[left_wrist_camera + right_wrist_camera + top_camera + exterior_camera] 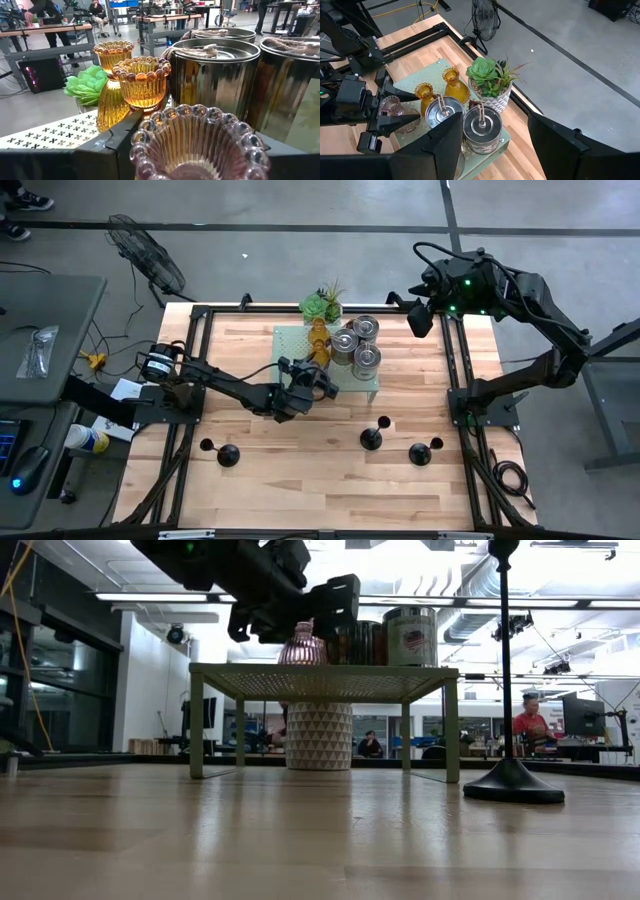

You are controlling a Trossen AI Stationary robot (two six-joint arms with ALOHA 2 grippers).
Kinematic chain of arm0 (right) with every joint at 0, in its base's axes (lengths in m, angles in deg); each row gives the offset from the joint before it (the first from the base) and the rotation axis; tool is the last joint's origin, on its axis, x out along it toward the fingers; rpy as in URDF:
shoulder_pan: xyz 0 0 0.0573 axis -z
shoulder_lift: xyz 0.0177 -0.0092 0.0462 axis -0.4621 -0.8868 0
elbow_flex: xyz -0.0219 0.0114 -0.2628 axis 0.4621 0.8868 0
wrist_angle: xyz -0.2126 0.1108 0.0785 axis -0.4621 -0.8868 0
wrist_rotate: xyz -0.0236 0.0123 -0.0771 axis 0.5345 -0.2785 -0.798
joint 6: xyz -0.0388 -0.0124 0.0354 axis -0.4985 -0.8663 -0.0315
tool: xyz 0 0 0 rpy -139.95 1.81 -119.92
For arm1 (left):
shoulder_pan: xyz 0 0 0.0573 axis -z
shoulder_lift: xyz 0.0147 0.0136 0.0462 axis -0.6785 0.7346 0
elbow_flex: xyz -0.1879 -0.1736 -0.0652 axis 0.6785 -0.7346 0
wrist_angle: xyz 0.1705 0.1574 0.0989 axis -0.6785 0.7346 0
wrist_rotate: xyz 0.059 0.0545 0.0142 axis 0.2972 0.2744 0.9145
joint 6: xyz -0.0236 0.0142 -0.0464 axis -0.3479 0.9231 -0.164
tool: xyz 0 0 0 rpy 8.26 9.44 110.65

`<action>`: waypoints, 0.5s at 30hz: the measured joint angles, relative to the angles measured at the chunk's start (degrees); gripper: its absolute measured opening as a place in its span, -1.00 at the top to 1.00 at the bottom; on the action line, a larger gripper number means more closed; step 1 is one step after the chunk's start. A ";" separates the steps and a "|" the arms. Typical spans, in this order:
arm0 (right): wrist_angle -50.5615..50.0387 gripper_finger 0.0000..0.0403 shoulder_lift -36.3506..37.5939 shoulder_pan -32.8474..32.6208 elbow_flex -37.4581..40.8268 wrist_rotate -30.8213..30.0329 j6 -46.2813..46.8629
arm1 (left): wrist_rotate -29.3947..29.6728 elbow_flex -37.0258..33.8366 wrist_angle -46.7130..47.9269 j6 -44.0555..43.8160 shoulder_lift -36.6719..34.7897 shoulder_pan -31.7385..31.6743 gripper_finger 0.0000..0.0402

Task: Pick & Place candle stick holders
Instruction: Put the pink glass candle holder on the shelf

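The left gripper (318, 381) is hovering at the centre of the high view, right at the near edge of the green stand (295, 340), and it is pinching a pinkish glass holder (197, 145) between its fingers, the beaded rim filling the bottom of the left wrist view. In the low view that pink holder (302, 646) is sitting at or just above the stand top at upper centre; I cannot tell if it is touching. Just beyond it in the wrist view, two amber holders (142, 82) and three silvery cans (212, 80) are crowding the stand, with the plant (322, 304) behind. The judgement here: there is little room, so the holder should be kept upright and moved slowly, clear of the nearest amber one, with the fingers parting only when the base is flat on the stand. Three black holders (372, 437) are standing along the lower part of the table. The right gripper (421, 315) is waiting at upper right, fingers spread.
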 joint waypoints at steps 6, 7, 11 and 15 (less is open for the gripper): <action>-0.02 -0.07 0.01 -0.01 0.00 2.22 0.00 | 0.12 0.04 -0.09 0.02 -0.41 0.00 -0.06; -0.01 -0.07 0.00 -0.02 0.00 2.52 0.00 | 0.11 0.04 -0.08 0.00 -0.66 0.00 -0.06; -0.02 -0.07 0.00 0.00 0.00 2.54 0.00 | -0.10 0.04 -0.10 0.03 -0.89 0.00 -0.06; -0.14 -0.07 0.00 -0.02 0.00 2.54 -0.01 | -0.68 0.04 -0.41 1.26 -0.89 0.00 -0.06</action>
